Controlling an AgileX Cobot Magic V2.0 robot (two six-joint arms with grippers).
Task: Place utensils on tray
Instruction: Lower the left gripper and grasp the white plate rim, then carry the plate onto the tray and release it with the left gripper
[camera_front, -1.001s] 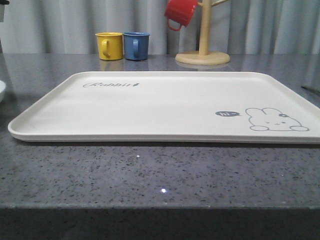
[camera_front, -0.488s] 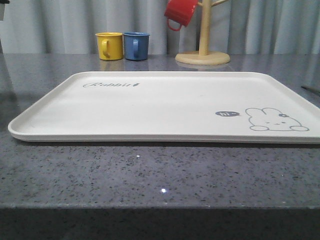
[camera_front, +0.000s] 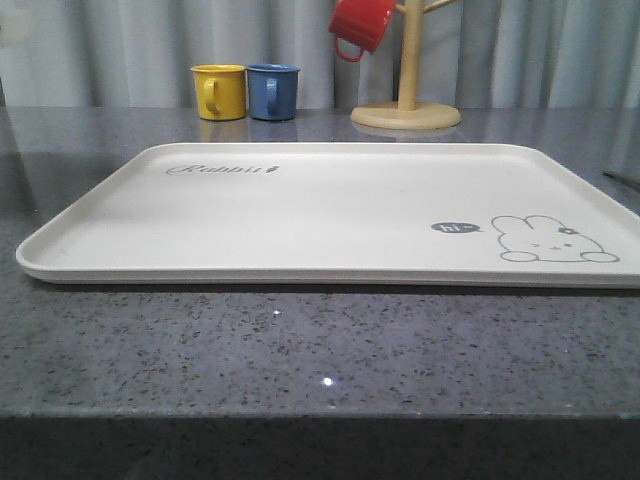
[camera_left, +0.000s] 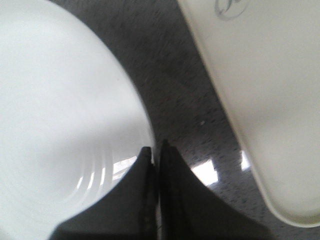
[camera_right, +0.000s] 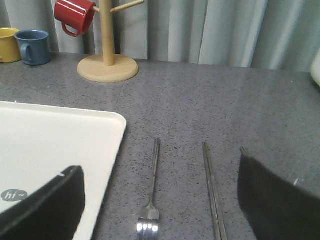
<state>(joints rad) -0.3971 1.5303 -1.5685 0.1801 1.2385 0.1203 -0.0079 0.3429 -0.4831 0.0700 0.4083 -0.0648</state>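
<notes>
The cream tray (camera_front: 330, 205) with the rabbit drawing lies bare across the middle of the table. Right of its corner (camera_right: 75, 130), a silver fork (camera_right: 152, 190) and a pair of flat chopsticks (camera_right: 210, 190) lie side by side on the grey counter. A thin handle end of the spoon (camera_right: 242, 150) peeks out beside one finger, the rest hidden. My right gripper (camera_right: 160, 200) hangs open just above the fork. My left gripper (camera_left: 155, 150) is shut at the rim of a round white plate (camera_left: 60, 110), left of the tray edge (camera_left: 250, 150).
Yellow mug (camera_front: 219, 91) and blue mug (camera_front: 272, 91) stand at the back of the counter. A wooden mug tree (camera_front: 406, 100) with a red mug (camera_front: 360, 25) stands behind the tray. A curtain closes off the back. A white object (camera_right: 316, 70) sits far right.
The white plate's edge at the far left of the front view has risen into the top left corner, and the dark shape in the top left corner has left. The tray has not moved.
</notes>
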